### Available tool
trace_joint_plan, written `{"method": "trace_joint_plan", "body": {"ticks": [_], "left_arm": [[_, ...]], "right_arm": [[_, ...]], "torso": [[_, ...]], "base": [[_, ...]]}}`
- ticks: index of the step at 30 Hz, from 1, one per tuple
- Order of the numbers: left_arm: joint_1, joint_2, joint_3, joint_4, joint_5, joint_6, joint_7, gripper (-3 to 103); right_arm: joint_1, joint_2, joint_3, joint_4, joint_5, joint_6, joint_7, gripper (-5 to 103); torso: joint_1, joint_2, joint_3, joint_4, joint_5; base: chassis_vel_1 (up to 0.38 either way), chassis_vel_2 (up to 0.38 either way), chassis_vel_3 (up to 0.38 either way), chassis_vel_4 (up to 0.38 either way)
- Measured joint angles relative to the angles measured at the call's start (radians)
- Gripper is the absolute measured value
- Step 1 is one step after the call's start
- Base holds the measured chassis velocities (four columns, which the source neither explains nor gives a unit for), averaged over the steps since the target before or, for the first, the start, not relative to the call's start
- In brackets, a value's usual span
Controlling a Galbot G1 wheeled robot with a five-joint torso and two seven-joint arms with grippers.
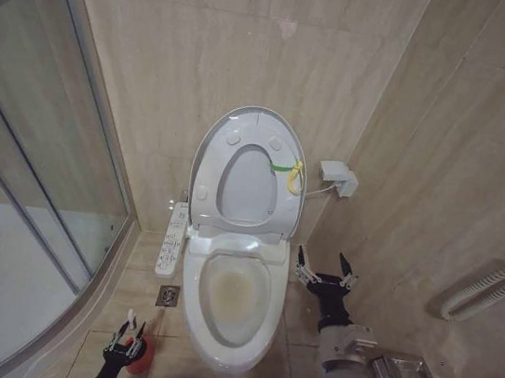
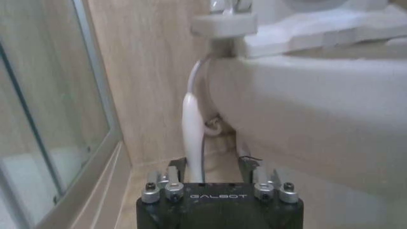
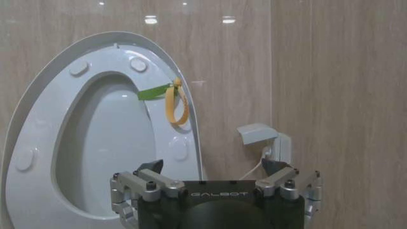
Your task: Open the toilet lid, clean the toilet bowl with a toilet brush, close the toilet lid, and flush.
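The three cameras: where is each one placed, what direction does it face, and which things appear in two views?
Head view: high, looking down at the toilet bowl; left gripper and right gripper show.
Left wrist view: low beside the bowl, facing along its outside; its fingers are letting go of the toilet brush.
Right wrist view: faces the raised toilet lid; its open fingers show.
Head and right wrist views share the lid, strap and wall socket.

The glossy white oval plastic toilet lid carries a yellow-green strap. The white ceramic toilet bowl shows yellow-brown staining inside. A small red cup-shaped holder sits beside the black-and-silver left end effector. Beige veined wall tiles.
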State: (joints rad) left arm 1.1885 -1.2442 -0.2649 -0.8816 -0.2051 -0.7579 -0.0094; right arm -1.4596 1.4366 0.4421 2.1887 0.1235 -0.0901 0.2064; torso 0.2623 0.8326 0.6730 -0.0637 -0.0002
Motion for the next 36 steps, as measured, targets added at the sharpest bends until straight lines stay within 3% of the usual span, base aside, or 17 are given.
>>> {"method": "trace_joint_plan", "body": {"ticks": [3,4,10,11,16,20,25,28,32,33,36], "left_arm": [[0.045,0.010,-0.011,-0.070,0.012,-0.006,-0.010,43],[0.056,0.013,-0.013,-0.089,0.014,-0.006,-0.016,70],[0.135,0.028,-0.056,-0.241,0.053,0.007,-0.073,70],[0.161,0.029,-0.077,-0.290,0.061,0.024,-0.087,96],[0.227,0.026,-0.132,-0.428,0.087,0.078,-0.143,96],[0.303,0.014,-0.198,-0.632,0.095,0.161,-0.209,100],[0.359,0.006,-0.241,-0.766,0.096,0.210,-0.219,100],[0.434,-0.003,-0.307,-0.944,0.095,0.268,-0.210,103],[0.488,-0.017,-0.366,-1.069,0.108,0.315,-0.192,103],[0.502,-0.024,-0.382,-1.098,0.122,0.330,-0.193,98],[0.541,-0.045,-0.404,-1.177,0.144,0.367,-0.198,98]], "right_arm": [[0.000,0.000,0.000,0.000,0.000,0.000,0.000,100],[0.000,0.000,0.000,0.000,0.000,0.000,0.000,100],[0.000,0.000,0.000,0.000,0.000,0.000,0.000,100],[0.000,0.000,0.000,0.000,0.000,0.000,0.000,100],[0.000,0.000,0.000,0.000,0.000,0.000,0.000,100],[0.000,0.000,0.000,0.000,0.000,0.000,0.000,100],[0.000,0.000,0.000,0.000,0.000,0.000,0.000,100],[0.000,0.000,0.000,0.000,0.000,0.000,0.000,100],[0.000,0.000,0.000,0.000,0.000,0.000,0.000,100],[0.000,0.000,0.000,0.000,0.000,0.000,0.000,100],[0.000,0.000,0.000,0.000,0.000,0.000,0.000,100]], "torso": [[0.000,0.000,0.000,0.0002,0.0000],[0.000,0.000,0.000,0.0003,0.0000],[0.000,0.000,0.000,-0.0001,0.0001],[0.000,0.000,0.000,0.0000,0.0001],[0.000,0.000,0.000,0.0000,0.0002],[0.000,0.000,0.000,-0.0002,0.0002],[0.000,0.000,0.000,0.0000,0.0001],[0.000,0.000,0.000,0.0002,0.0001],[0.000,0.000,0.000,-0.0001,0.0002],[0.000,0.000,0.000,0.0001,0.0003],[0.000,0.000,0.000,0.0001,0.0002]], "base": [[0.000,0.000,0.000,0.000],[0.000,0.000,0.000,0.000],[0.000,0.000,0.000,0.000],[0.000,0.000,0.000,0.000],[0.000,0.000,0.000,0.000],[0.000,0.000,0.000,0.000],[0.000,0.000,0.000,0.000],[0.000,0.000,0.000,0.000],[0.000,0.000,0.000,0.000],[0.000,0.000,0.000,0.000],[0.000,0.000,0.000,0.000]]}}
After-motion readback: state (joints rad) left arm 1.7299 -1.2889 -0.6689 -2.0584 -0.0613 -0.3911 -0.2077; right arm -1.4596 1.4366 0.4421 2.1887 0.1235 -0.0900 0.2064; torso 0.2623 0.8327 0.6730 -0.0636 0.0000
